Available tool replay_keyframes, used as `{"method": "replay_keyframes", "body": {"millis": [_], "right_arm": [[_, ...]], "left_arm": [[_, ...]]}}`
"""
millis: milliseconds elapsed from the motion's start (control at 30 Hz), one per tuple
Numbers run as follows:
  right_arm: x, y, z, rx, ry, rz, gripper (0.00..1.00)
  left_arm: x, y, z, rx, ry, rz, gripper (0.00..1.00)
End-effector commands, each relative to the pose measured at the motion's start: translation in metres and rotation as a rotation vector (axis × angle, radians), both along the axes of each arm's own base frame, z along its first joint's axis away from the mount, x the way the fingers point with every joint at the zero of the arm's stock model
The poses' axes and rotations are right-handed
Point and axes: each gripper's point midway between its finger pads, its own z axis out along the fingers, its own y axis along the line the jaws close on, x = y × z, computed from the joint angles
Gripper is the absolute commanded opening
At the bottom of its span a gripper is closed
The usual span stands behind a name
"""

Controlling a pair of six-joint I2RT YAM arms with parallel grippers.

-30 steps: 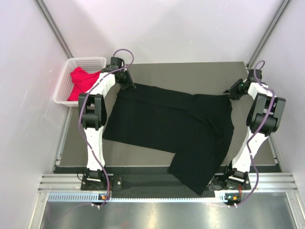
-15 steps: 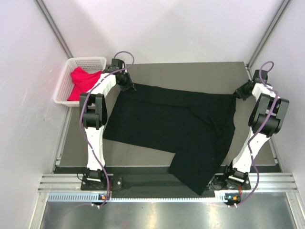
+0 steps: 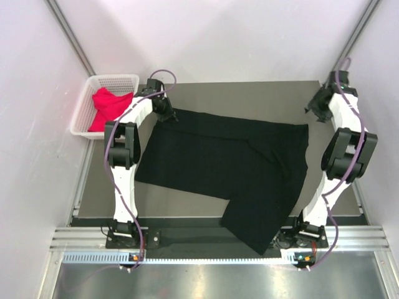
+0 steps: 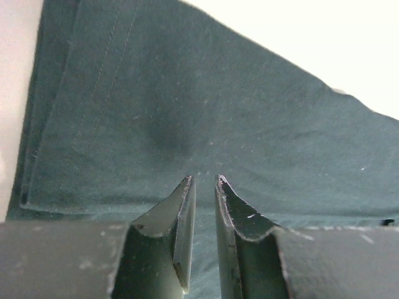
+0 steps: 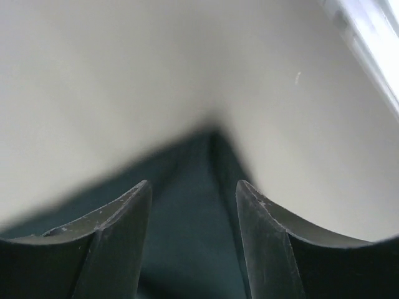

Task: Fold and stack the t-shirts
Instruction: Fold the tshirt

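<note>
Left gripper (image 4: 202,180): nearly pressed together, empty, just over the far-left corner of the black t-shirt (image 3: 224,162).
Right gripper (image 5: 193,187): spread, empty (above the far-right corner).
Red-pink t-shirt (image 3: 106,106): bunched in basket (image 3: 115,77).
Risk: a one-sided pull would skew the spread cloth.

Left gripper (image 4: 203,182) low in frame, its two dark fingers (image 4: 179,221) drawn nearly together, a thin slit between the tips. Black t-shirt (image 4: 187,106) fills most of the view, reading dark green here, lying flat. Its hem meets the fingers from both sides; the tips reach past it onto the cloth. Double stitch line runs up at left. Pale bare desk (image 4: 324,37) shows beyond the cloth's slanting far edge.
</note>
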Motion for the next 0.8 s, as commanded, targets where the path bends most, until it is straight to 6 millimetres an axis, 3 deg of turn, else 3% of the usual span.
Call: {"method": "replay_keyframes", "body": {"millis": [0,67,100,133,167,200,267,300,367,500,600,767], "right_arm": [[-0.045,0.058,0.057,-0.146,0.045,0.187,0.57],[-0.066,0.091,0.045,-0.137,0.084,0.283,0.54],[-0.073,0.118,0.054,-0.133,0.049,0.36,0.46],[-0.089,0.145,0.039,-0.123,0.08,0.451,0.41],[-0.095,0.16,0.046,-0.136,0.044,0.493,0.35],[-0.111,0.184,0.032,-0.136,0.073,0.57,0.27],[-0.123,0.203,0.03,-0.155,0.057,0.641,0.21],[-0.139,0.216,0.014,-0.153,0.093,0.692,0.16],[-0.15,0.227,0.0,-0.139,0.113,0.733,0.15],[-0.163,0.243,-0.028,-0.159,0.165,0.81,0.27],[-0.165,0.242,-0.049,-0.179,0.224,0.833,0.36],[-0.152,0.228,-0.068,-0.278,0.271,0.821,0.39]], "left_arm": [[-0.007,-0.002,0.032,0.016,-0.047,-0.006,0.24],[-0.01,-0.003,0.035,0.014,-0.047,-0.005,0.24],[-0.013,-0.003,0.033,0.012,-0.041,-0.003,0.24],[-0.014,-0.004,0.037,0.01,-0.048,-0.003,0.24],[-0.016,-0.003,0.036,0.011,-0.044,-0.003,0.24],[-0.019,-0.004,0.037,0.007,-0.042,-0.006,0.23],[-0.021,-0.005,0.039,0.003,-0.043,-0.01,0.23],[-0.025,-0.005,0.04,0.002,-0.041,-0.012,0.23],[-0.027,-0.008,0.042,0.001,-0.05,-0.018,0.23],[-0.035,-0.013,0.044,-0.009,-0.049,-0.031,0.23],[-0.036,-0.014,0.046,-0.01,-0.053,-0.036,0.23],[-0.039,-0.013,0.046,-0.002,-0.05,-0.04,0.23]]}}
